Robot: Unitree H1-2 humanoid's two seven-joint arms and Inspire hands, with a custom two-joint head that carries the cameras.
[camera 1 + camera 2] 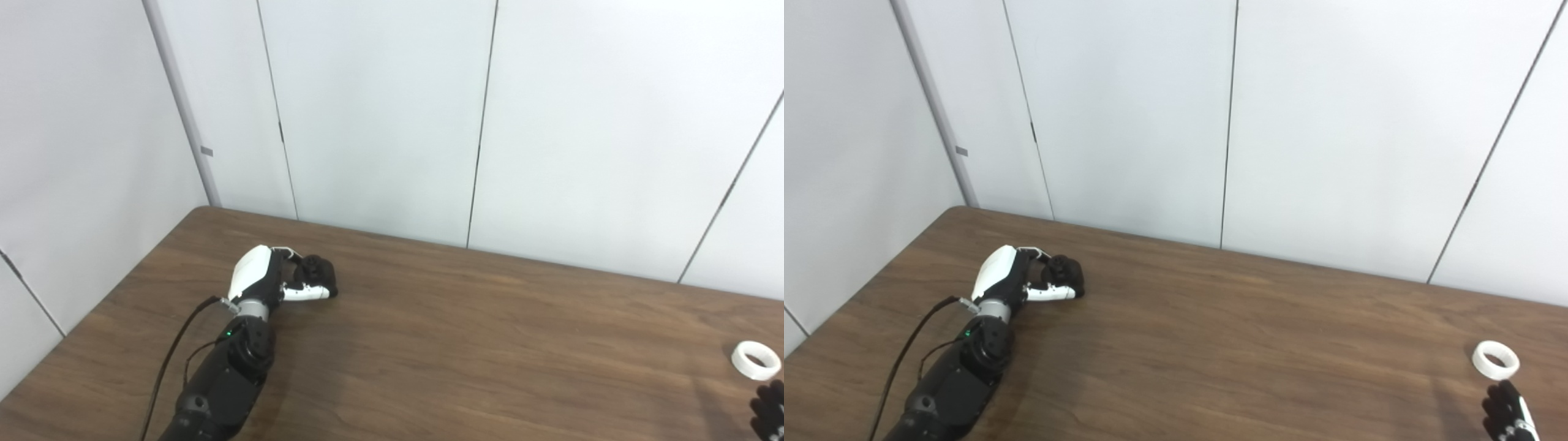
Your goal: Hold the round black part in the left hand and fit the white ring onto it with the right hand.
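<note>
The round black part rests on the brown table at the far left. My left hand is wrapped around it, thumb in front and fingers behind, low on the table; it also shows in the right eye view with the part. The white ring lies flat on the table at the far right, also seen in the right eye view. My right hand comes in at the bottom right corner, just short of the ring and not touching it. Only part of it shows.
White wall panels stand behind the table's far edge and along its left side. A black cable runs along my left forearm. The table's far left corner is close to my left hand.
</note>
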